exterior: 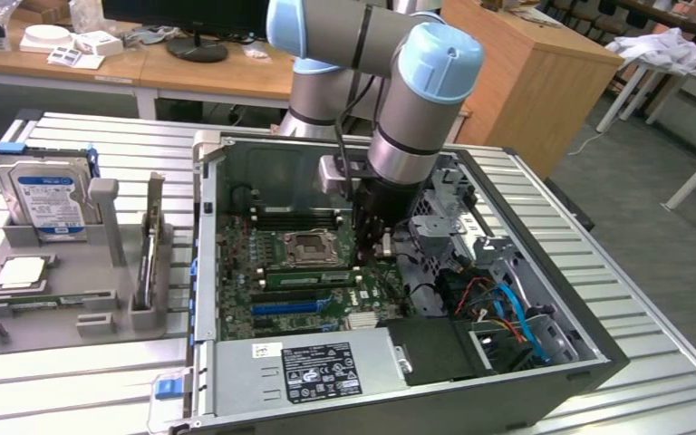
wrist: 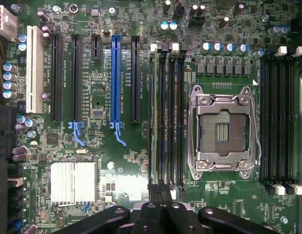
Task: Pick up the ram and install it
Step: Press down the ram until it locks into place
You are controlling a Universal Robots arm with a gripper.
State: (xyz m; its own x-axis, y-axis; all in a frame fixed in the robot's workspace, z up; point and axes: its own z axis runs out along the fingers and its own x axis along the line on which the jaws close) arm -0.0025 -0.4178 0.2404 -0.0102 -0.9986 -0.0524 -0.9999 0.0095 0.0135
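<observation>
Subject: one arm is reaching down into an open computer case (exterior: pixel 590 349) that is lying on a slatted table (exterior: pixel 70 381).
Landmark: the CPU socket (wrist: pixel 223 130) on the motherboard (wrist: pixel 97 97) is serving as reference; its metal frame is sitting closed around a bare contact field.
Gripper: the gripper (wrist: pixel 160 192) is hovering low over the board just beside the socket, at the end of the nearer bank of memory slots; in the exterior view the gripper (exterior: pixel 380 246) is standing to the exterior view's right of the socket.
Jaws: they are clenched, the fingertips (wrist: pixel 151 191) meeting right at the end of the ram; they are not pinching the board's edge, but whether they are pressing on it, the inspector cannot tell.
Ram: the ram (wrist: pixel 153 117) is sitting edge-up in the slot of that bank lying farthest from the socket, running the slot's whole length; in the exterior view the ram (exterior: pixel 305 277) is showing as a green strip alongside the socket.
Neighbouring slots: the black slots (wrist: pixel 172 117) between the ram and the socket are standing unfilled, as is the second bank (wrist: pixel 276 114) on the socket's far side.
Expansion slots: a blue slot (wrist: pixel 115 80) is lying further from the socket than the ram.
Outside the case: a grey fixture (exterior: pixel 94 313) is resting well apart from the socket, toward the exterior view's left, carrying an upright hard drive (exterior: pixel 43 195) and a flat CPU chip (exterior: pixel 22 272).
</observation>
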